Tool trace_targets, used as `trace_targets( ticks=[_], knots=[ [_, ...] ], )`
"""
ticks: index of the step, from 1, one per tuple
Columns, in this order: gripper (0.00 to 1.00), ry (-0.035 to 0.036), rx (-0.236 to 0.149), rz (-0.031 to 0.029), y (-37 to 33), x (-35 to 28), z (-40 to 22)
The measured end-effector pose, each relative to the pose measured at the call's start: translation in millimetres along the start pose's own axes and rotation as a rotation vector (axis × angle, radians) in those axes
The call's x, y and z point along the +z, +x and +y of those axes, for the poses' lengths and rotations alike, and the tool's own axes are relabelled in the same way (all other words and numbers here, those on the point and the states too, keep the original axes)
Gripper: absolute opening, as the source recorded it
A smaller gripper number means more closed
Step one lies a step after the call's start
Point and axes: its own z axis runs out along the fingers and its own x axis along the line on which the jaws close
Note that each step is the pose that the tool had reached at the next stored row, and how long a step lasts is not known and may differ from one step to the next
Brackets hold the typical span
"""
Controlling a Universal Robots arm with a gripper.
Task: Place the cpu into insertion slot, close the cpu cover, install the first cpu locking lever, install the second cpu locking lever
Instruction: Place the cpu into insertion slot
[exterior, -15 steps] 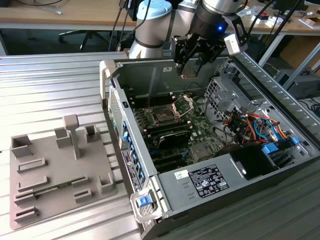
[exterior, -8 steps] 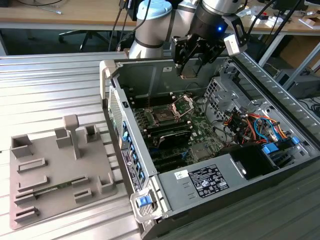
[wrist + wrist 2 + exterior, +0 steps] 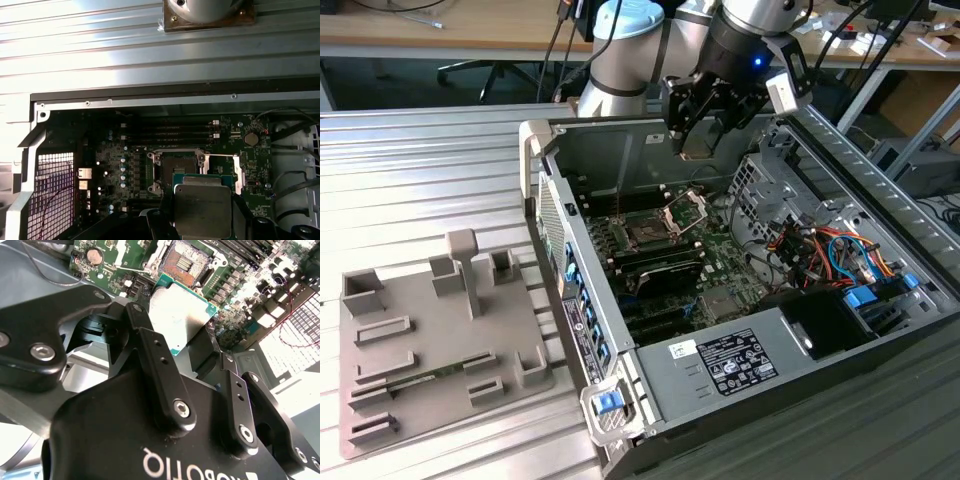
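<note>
Above the open insertion slot point(image 3: 172, 162), the cpu point(image 3: 177, 315) is clamped flat by the gripper point(image 3: 696, 140), closed on its edges; beside the slot, the cpu cover point(image 3: 239, 175) is raised.

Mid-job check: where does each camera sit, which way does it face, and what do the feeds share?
Exterior view: off the arm, above, looking down into the open computer case; the arm and claw show.
Second wrist view: on the wrist, looking past the claw's fingers at the socket.
First wrist view: on the wrist, facing the motherboard; finger ends show.
Shared: all show the cpu in the claw, not yet in the empty socket.
</note>
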Motion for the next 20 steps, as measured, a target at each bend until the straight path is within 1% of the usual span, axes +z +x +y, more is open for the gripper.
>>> trace_targets(
  ticks=[20],
  knots=[
    [0.55, -0.0001, 0.000, -0.0001, -0.1, 4.5, -0.4]
  ],
)
